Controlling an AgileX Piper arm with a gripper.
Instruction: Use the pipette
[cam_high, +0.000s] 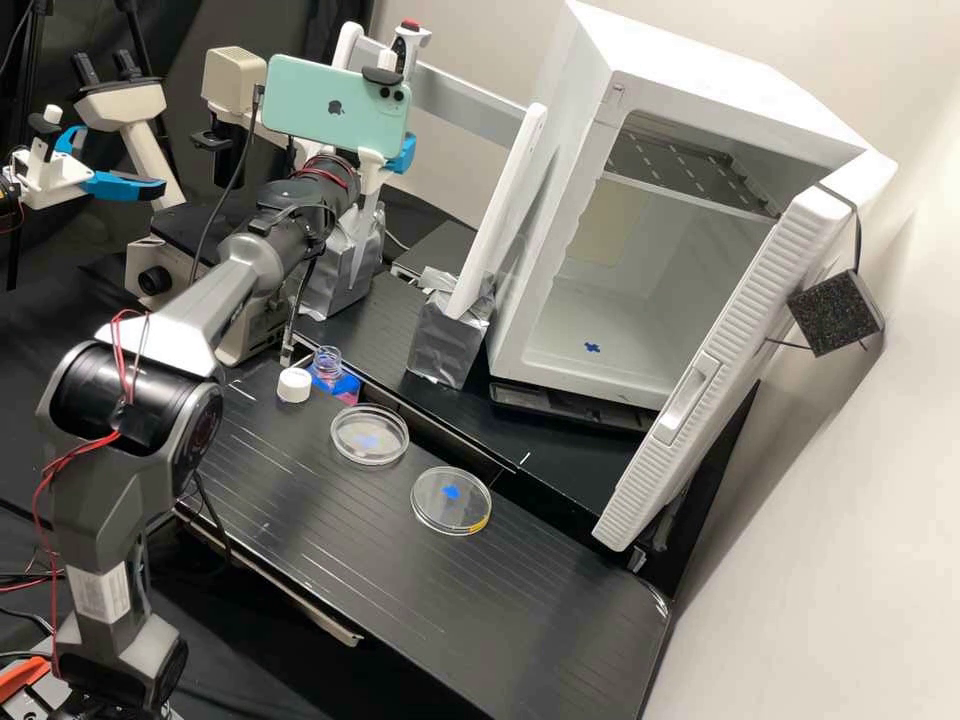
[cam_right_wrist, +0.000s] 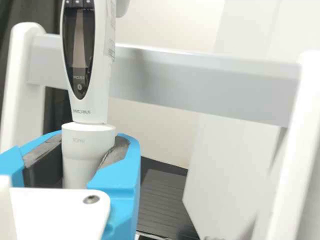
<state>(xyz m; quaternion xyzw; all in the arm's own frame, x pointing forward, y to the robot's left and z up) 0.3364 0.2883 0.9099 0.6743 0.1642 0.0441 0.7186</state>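
Observation:
In the high view my gripper (cam_high: 401, 156) is at the back of the bench, beside the grey rack rail, partly hidden by the phone and its mount. The white pipette (cam_high: 404, 52) with a red top stands upright just above it. The wrist view has my gripper (cam_right_wrist: 85, 150) shut on the pipette (cam_right_wrist: 88, 137), dark pads against both sides of its pale collar below the dark display. The pipette's lower end is hidden behind the white gripper body. Its body is in front of the rack rail (cam_right_wrist: 200, 82).
Two petri dishes (cam_high: 370, 436) lie on the bench (cam_high: 330, 530). An uncapped bottle (cam_high: 328, 368) with pink liquid stands in a blue holder, a white cap (cam_high: 294, 385) beside it. The white cabinet (cam_high: 560, 200) stands open at the back right; a foil-wrapped rack foot (cam_high: 447, 340) is nearby.

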